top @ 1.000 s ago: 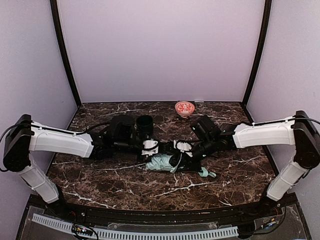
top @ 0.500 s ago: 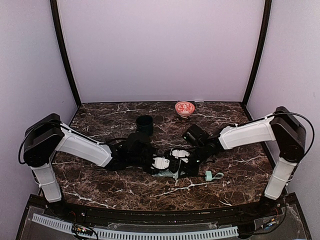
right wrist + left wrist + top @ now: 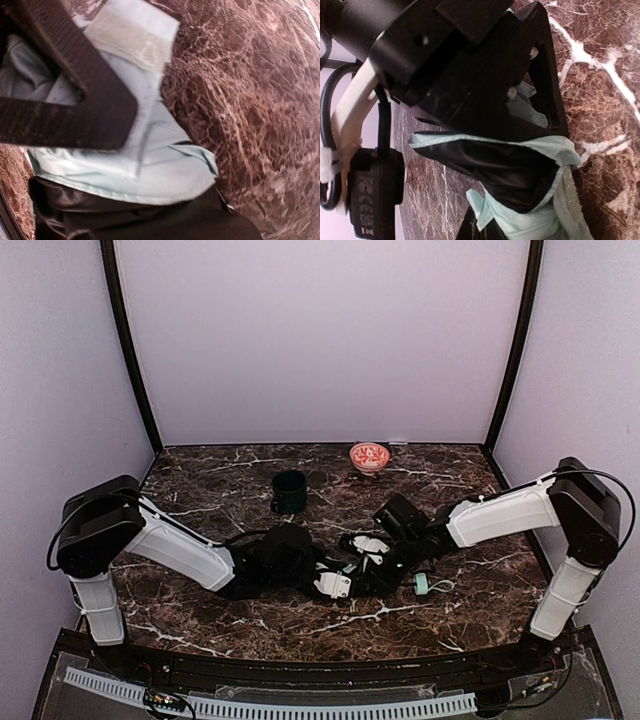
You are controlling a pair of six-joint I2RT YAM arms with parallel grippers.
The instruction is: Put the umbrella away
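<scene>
Nearest the arm bases, on the dark marble table (image 3: 200, 615), the umbrella (image 3: 150, 165) lies collapsed under both wrists, a little toward the front and right of the middle. Its long axis runs roughly left to right. The small mint handle (image 3: 421, 584) points to the right, with the strap (image 3: 441, 587) looped just beyond it, while the bunched fabric sits at the left end. The left gripper (image 3: 333, 585) is closed tight at that left end, with pale mint cloth and black lining pinched between its fingers (image 3: 542, 80). Just behind it, the right gripper (image 3: 366, 548) presses down on the mint fabric. Only one dark finger (image 3: 75, 100) shows clearly, so its opening and any hold cannot be told. Further back stands a dark green mug (image 3: 289, 491), upright and well apart from the umbrella. Near the back wall sits a small red patterned bowl (image 3: 369, 456).
</scene>
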